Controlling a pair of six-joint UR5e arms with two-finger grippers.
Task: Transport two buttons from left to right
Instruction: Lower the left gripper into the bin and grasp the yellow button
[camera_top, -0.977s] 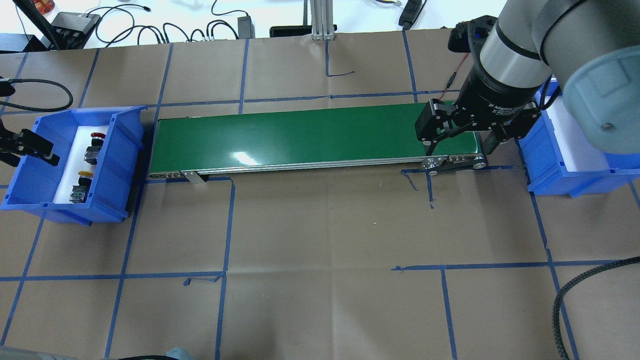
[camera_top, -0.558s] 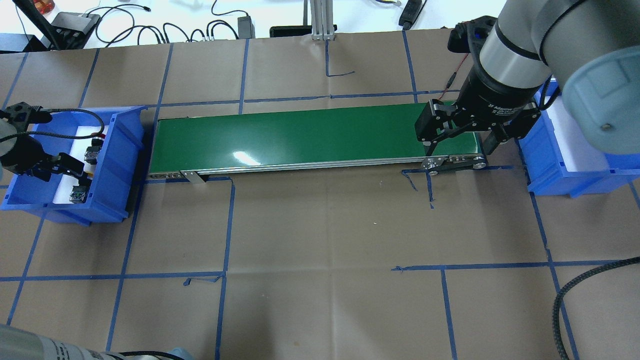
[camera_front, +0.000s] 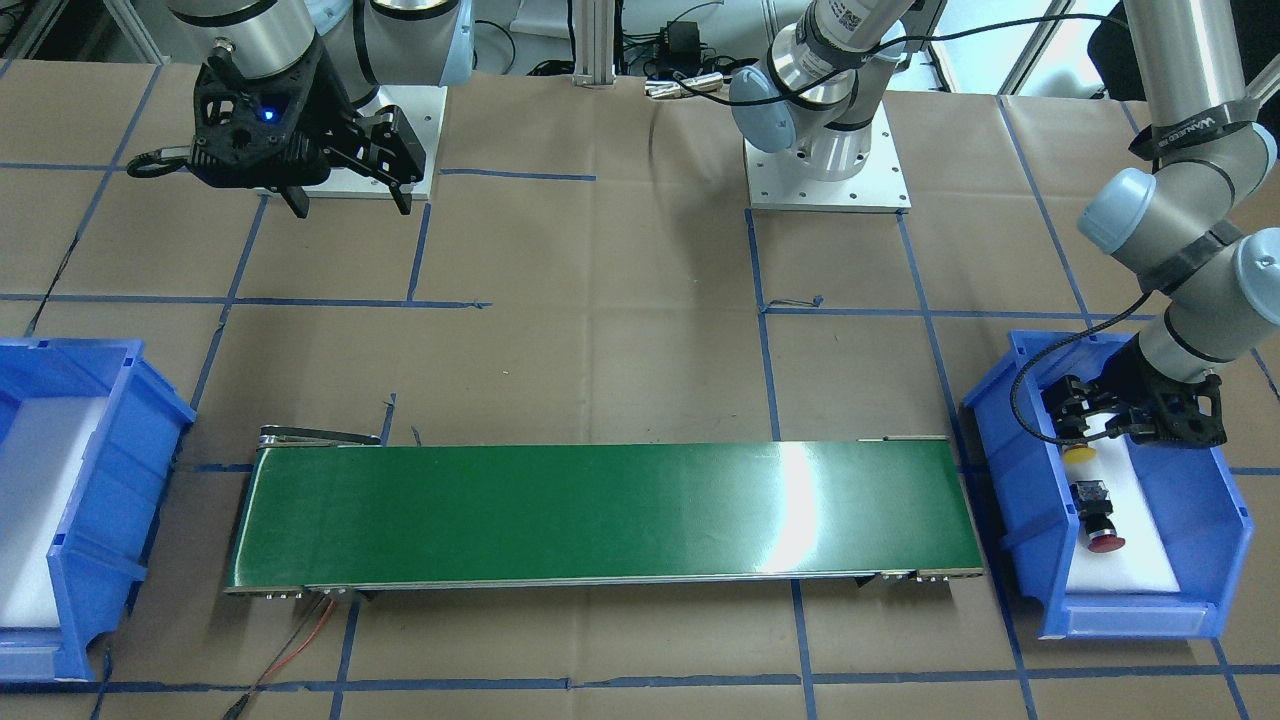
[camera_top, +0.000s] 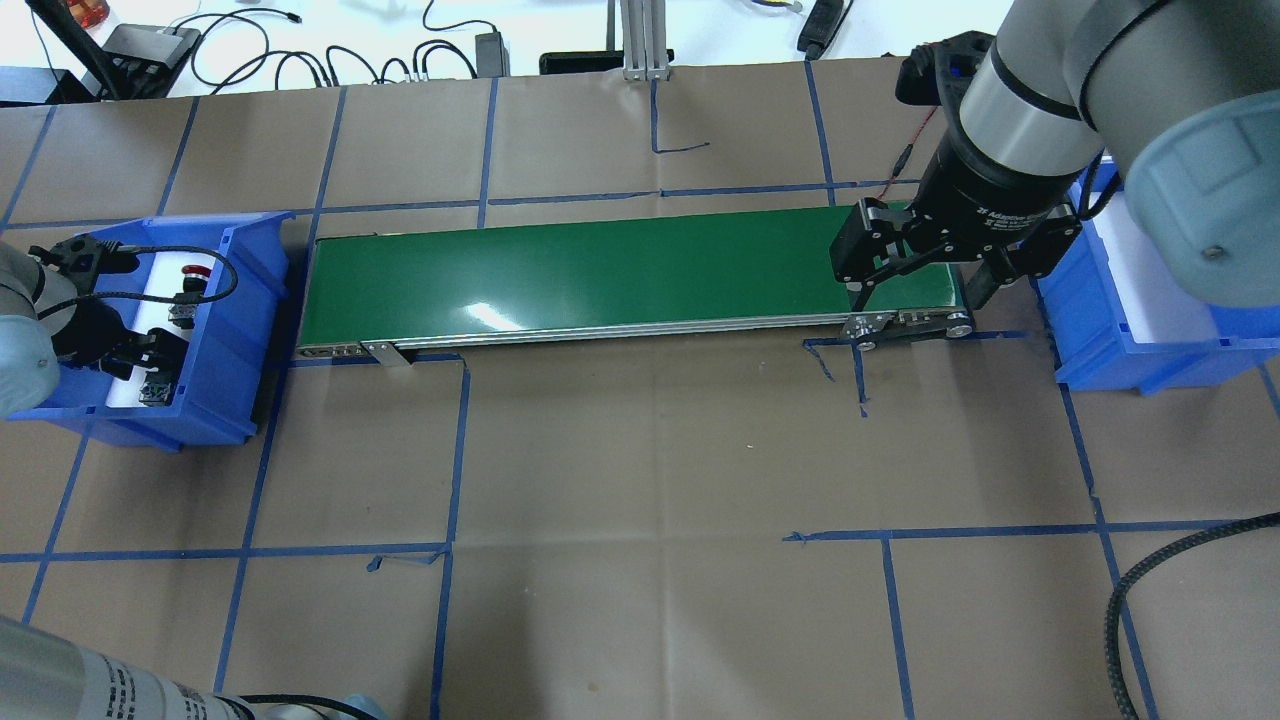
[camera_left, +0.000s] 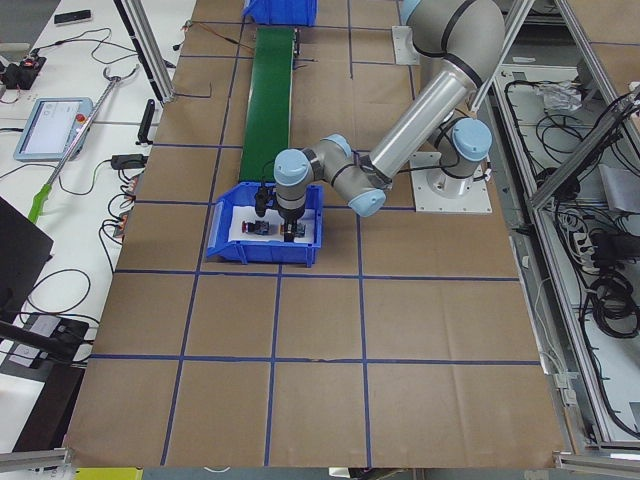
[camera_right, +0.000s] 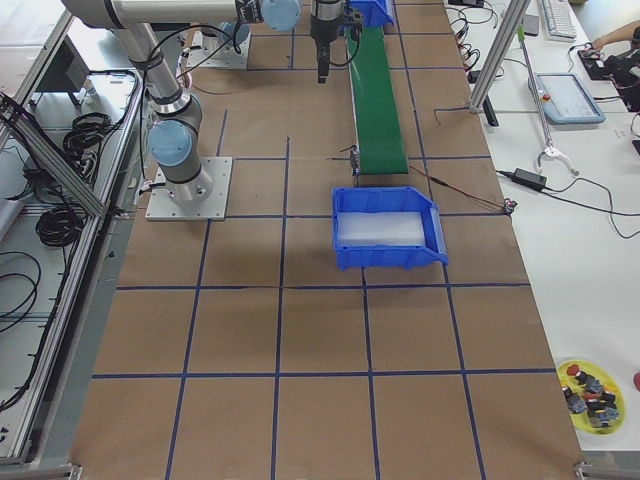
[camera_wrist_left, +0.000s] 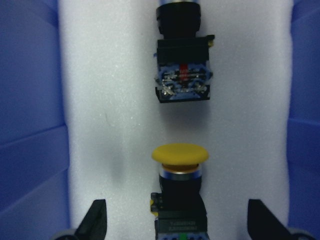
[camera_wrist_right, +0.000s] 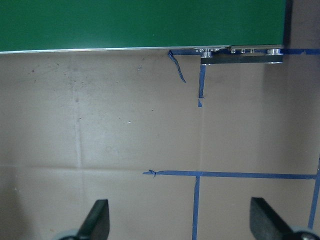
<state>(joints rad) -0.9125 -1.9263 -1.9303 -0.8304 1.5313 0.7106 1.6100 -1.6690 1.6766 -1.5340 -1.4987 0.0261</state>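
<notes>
Left wrist cam: left jaws released, straddling yellow button (camera_wrist_left: 180, 156); red button (camera_wrist_left: 183, 70) cap cropped at top, front view shows it. Right jaws released over desk (camera_wrist_right: 125, 125).

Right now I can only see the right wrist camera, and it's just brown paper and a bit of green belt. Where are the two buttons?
Observer: Both lie in the blue bin at the robot's left end of the green belt.
Operator: Is the other arm near them?
Observer: Yes. The left gripper is at that bin, open, with one finger on each side of the yellow button, not touching it.
Operator: What about the red one?
Observer: The red button lies just beyond the yellow one, apart from it, with its cap pointing away from the robot. Nothing is gripping it.
</notes>
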